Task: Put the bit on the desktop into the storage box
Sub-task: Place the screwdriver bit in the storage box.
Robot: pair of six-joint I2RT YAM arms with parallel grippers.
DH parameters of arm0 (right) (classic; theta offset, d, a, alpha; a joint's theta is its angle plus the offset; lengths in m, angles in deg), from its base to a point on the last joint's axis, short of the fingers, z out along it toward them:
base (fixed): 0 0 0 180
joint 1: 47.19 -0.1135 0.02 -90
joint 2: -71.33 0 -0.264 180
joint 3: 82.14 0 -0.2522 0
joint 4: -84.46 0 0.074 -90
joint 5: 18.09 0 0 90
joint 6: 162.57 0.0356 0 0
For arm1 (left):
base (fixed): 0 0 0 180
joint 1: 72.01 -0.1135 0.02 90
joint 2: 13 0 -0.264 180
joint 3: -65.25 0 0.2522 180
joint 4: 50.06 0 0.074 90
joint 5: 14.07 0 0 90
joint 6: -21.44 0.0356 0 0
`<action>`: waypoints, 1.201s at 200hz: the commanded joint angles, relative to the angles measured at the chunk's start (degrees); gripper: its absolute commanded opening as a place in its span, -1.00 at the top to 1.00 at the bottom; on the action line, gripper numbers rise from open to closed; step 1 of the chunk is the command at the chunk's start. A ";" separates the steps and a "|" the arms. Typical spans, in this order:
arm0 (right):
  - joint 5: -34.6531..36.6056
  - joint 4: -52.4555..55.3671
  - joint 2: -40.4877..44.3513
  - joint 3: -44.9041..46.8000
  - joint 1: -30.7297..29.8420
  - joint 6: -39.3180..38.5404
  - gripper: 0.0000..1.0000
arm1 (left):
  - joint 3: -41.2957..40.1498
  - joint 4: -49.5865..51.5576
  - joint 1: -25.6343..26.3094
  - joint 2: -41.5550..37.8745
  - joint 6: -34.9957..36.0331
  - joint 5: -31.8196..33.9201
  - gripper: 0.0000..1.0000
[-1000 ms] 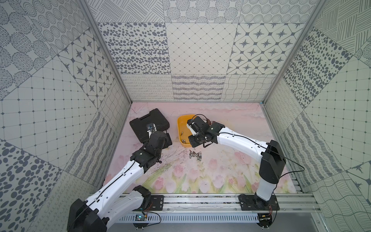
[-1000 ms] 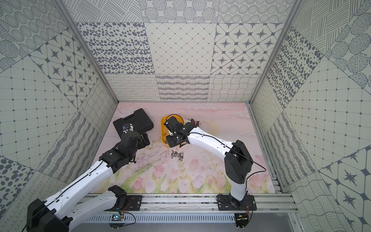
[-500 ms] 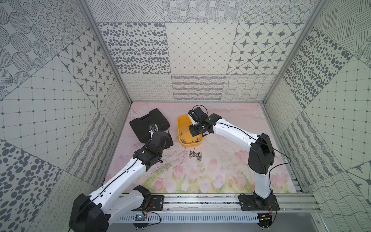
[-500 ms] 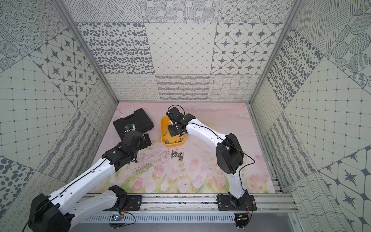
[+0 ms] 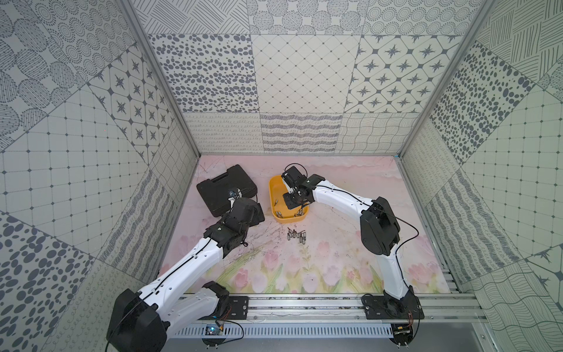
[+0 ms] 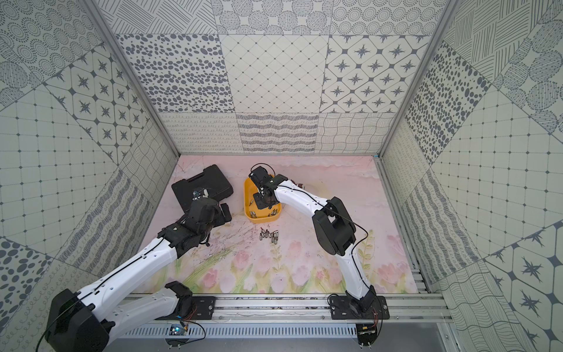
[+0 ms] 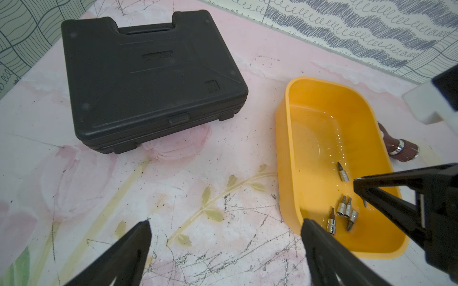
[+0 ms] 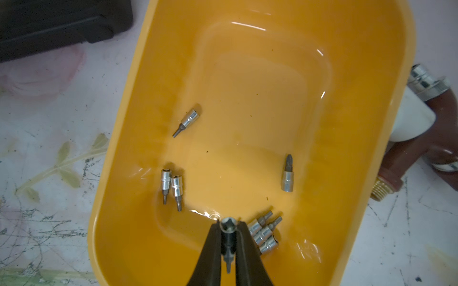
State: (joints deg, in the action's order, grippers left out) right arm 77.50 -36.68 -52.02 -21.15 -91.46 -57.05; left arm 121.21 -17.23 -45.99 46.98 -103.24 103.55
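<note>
Right gripper (image 8: 229,222) is now hanging over the box (image 8: 143,99), having swung in from over its near rim a second ago. Its fingers (image 8: 210,252) are pinching one bit (image 8: 228,244) above the box floor, where seven more are lying. Left gripper (image 7: 226,221) is hovering beside the box, fingers spread wide. Loose bits (image 5: 297,237) are lying on the worktop (image 5: 335,253) just outside the box's near end.

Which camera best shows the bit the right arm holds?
Right wrist view: the bit sits large between the fingers, over the storage box. Both top views show it too small; left wrist, a sliver at most.
</note>
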 commanded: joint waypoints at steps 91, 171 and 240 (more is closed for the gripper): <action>0.92 -0.93 -0.40 -0.56 0.28 0.07 0.77 | 1.97 1.21 -0.27 1.71 -0.74 -2.28 -0.99; 0.13 -0.92 3.98 1.64 0.33 0.25 0.41 | 2.67 2.09 -0.28 1.48 0.20 -4.15 -0.99; 4.35 -3.69 17.01 10.87 0.42 0.46 0.19 | 4.00 4.17 -0.27 1.48 2.96 -11.06 -0.99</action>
State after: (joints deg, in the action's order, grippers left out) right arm 79.01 -37.21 -41.33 -13.59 -91.39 -56.70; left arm 123.86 -15.59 -45.99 48.38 -102.74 98.39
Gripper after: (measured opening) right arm 0.386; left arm 0.994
